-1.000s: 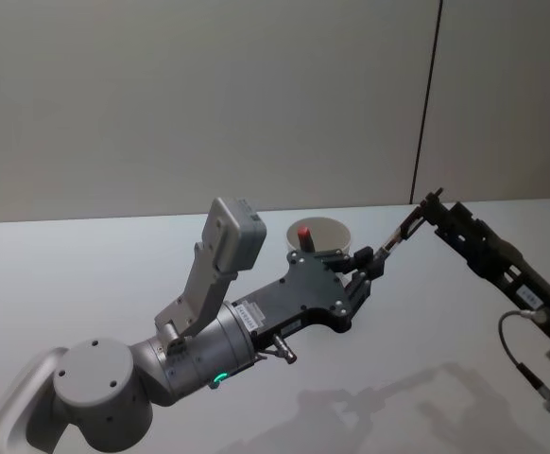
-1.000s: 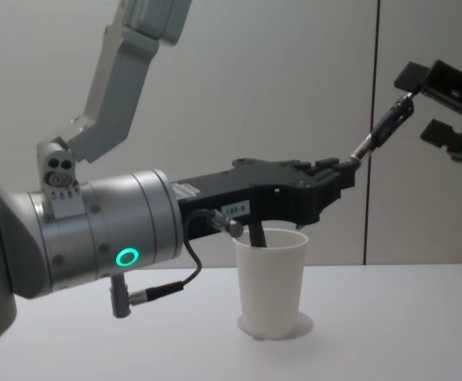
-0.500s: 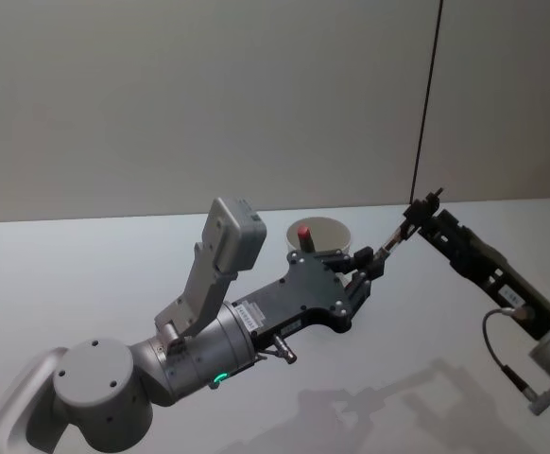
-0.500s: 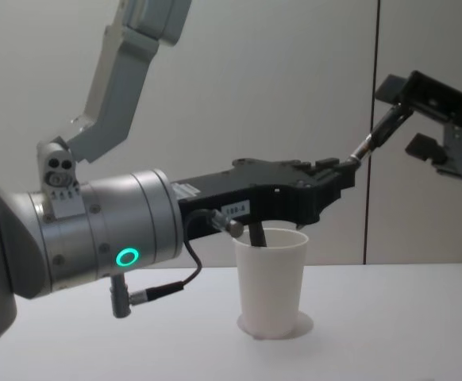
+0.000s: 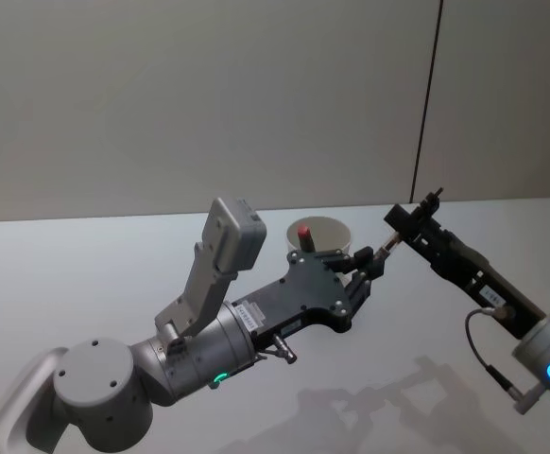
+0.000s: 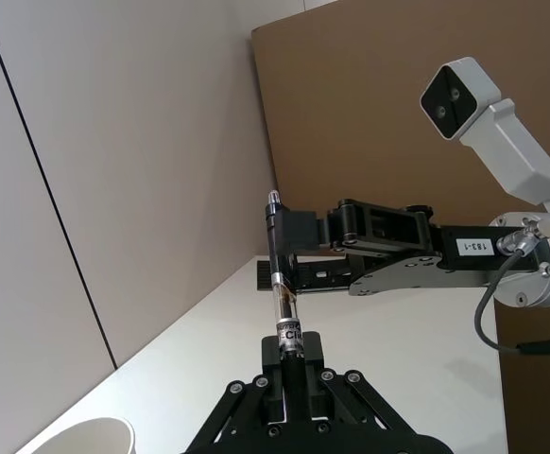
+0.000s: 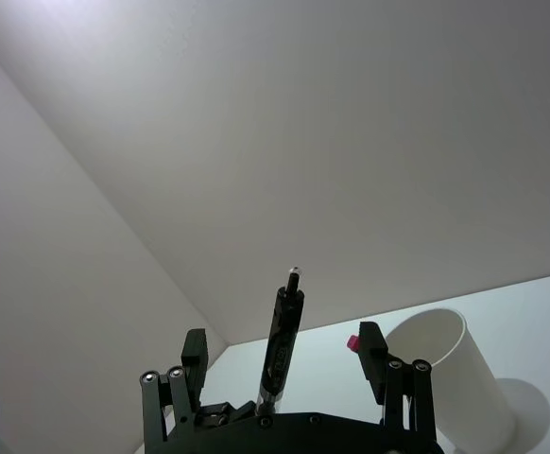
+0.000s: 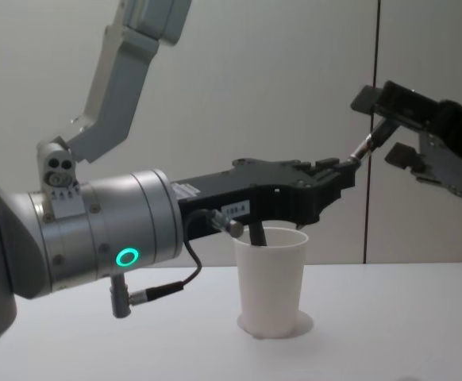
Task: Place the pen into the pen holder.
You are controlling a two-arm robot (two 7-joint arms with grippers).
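Note:
My left gripper [image 5: 368, 269] [image 8: 344, 173] [image 6: 289, 364] is shut on one end of the pen [image 5: 386, 249] [image 8: 367, 144] [image 6: 280, 284], a slim clear-and-black stick that slants up and away from it. It hovers in front of the pen holder [image 5: 324, 227] [image 8: 271, 278] [image 6: 86, 437] [image 7: 450, 364], a plain white paper cup upright on the table. My right gripper [image 5: 415, 210] [image 8: 382, 127] [image 7: 283, 345] is open, with one finger on each side of the pen's free end [image 7: 281, 326] and apart from it. A dark stick with a red tip [image 5: 303, 232] stands inside the cup.
The white table [image 5: 86, 274] stretches to the grey wall behind, which has a dark vertical seam [image 5: 428, 104]. My left arm's bulky wrist housing [image 8: 104, 242] hangs low, left of the cup. A brown board [image 6: 426, 104] stands behind my right arm.
My right gripper has come in leftward and a little lower, so its open fingers now straddle the pen's free end. The left gripper, pen and cup have not moved.

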